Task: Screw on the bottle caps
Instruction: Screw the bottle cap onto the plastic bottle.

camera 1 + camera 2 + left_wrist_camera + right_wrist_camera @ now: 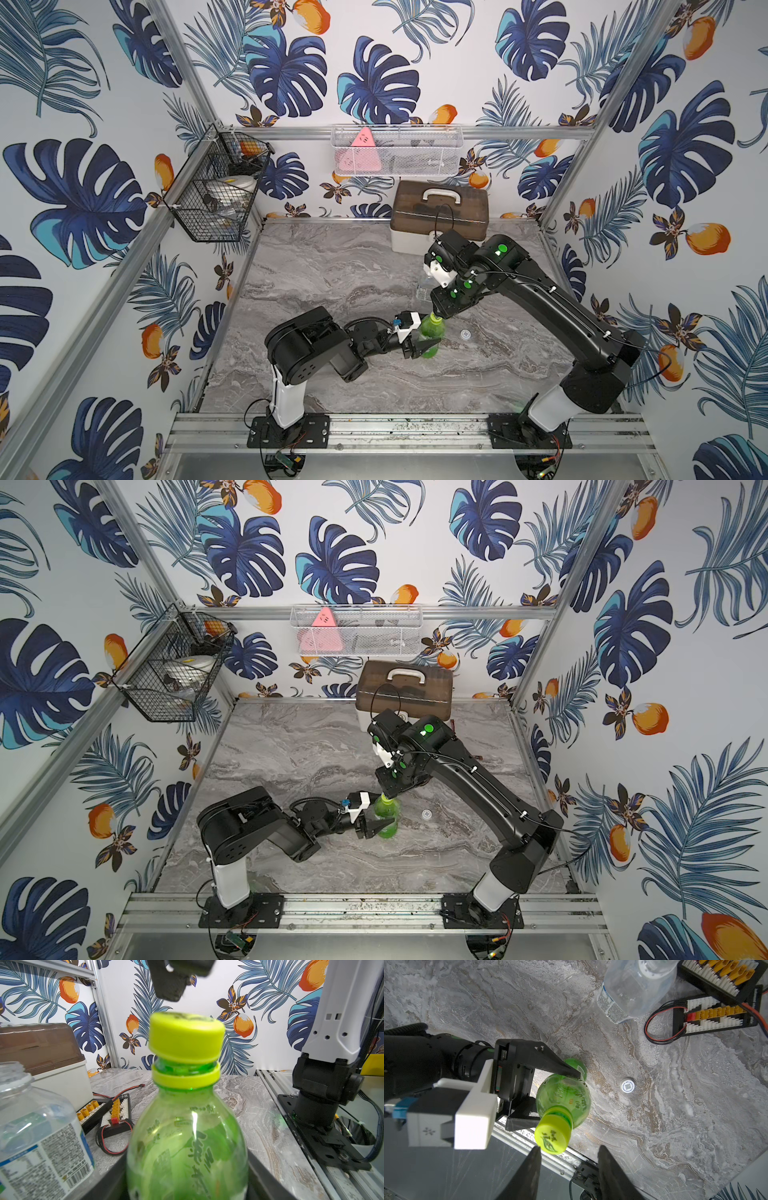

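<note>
Left gripper [556, 1097]: jaws clamped on the body of the green bottle [571, 1088], one finger on each side of it. Both top views show the bottle standing upright on the marble table [332, 282], toward the front and near the middle.

Right gripper [569, 1149]: jaws apart and empty. It hangs directly above the bottle neck. In the left wrist view, one finger of it shows above the yellow-green cap [186, 1036], clear of it.

Yellow-green cap: seated on the neck of the green bottle and slightly askew. A band of green thread is exposed between the cap's lower edge and the tamper ring [186, 1078] beneath it (the cap is not fully down).

Whitish cap [627, 1085]: lying flat on the table with its printed top facing up. It is near the green bottle but apart from it, on the side toward the right arm.

Clear bottle [633, 987]: upright, neck open with no cap fitted, set behind the green bottle and apart from it.

Other items: connector boards [716, 1016] with red and black leads lie beside the clear bottle. A storage box [440, 216] with a brown lid stands against the back wall.
</note>
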Available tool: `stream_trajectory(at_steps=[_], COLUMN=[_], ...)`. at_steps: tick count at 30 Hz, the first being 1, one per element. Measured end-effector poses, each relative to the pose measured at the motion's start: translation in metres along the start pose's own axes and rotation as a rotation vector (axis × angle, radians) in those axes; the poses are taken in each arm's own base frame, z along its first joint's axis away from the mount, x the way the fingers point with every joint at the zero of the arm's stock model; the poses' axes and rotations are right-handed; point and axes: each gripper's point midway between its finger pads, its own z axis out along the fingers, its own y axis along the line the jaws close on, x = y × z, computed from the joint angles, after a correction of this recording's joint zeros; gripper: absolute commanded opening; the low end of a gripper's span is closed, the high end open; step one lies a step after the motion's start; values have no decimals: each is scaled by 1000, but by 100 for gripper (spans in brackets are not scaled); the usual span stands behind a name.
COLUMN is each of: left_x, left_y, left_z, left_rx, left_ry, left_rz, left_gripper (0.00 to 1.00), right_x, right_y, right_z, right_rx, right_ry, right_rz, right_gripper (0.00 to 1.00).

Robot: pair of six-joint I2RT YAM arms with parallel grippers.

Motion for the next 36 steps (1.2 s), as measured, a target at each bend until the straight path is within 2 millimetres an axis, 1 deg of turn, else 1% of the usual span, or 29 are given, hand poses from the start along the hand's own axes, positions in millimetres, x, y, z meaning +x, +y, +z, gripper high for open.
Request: stream_trajectory(at_steps=[4,9,19,36], left_x=[0,0,0,1], left_y=[0,0,0,1], left_z=[0,0,-1,-1], left_rx=[0,0,-5,-8], left_ry=[0,0,1,3], left_rz=[0,0,0,-2], left_gripper=[69,69,69,69], right_x=[-3,-1,0,-3], right_y=[-5,-2,-4,0], right_z=[2,7,15,16], right_rx=[-7,-24,-30,-60], right_ry=[-3,10,19,48], right_rz=[25,25,34,50], right_gripper=[40,37,32,29])
